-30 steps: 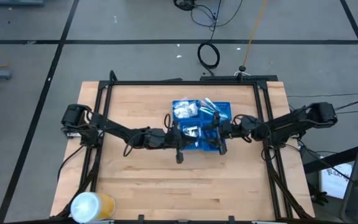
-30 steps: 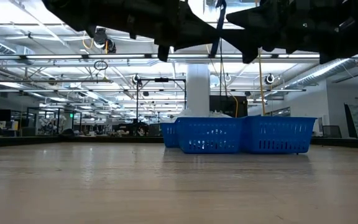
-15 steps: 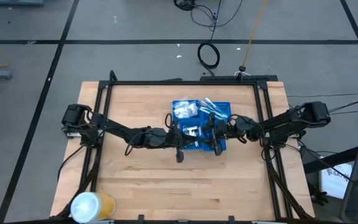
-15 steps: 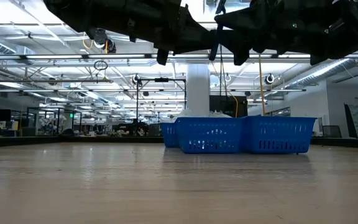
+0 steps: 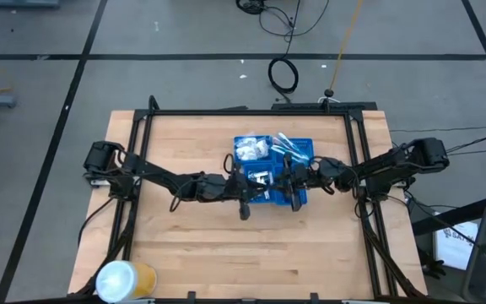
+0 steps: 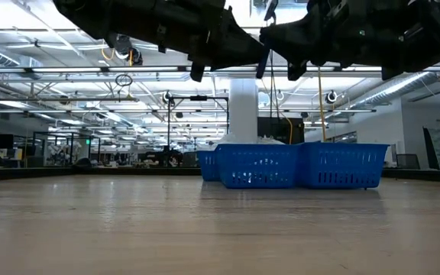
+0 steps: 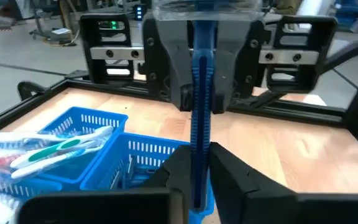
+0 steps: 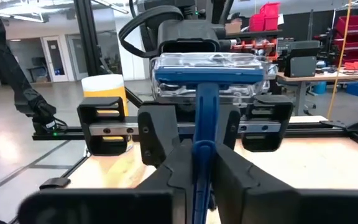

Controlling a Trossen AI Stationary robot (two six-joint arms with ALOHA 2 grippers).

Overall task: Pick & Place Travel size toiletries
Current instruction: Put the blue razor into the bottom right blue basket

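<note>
Right wrist view shows a blue razor clamped between the right gripper fingers and also pinched by the left gripper. Both claws are closed on the razor, well above the blue tray, where toothbrushes lie in one compartment

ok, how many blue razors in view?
1: the blue razor, over the blue tray, jaws of left gripper and right gripper both on it. More may hide inside.

no readable text, labels or signs
</note>
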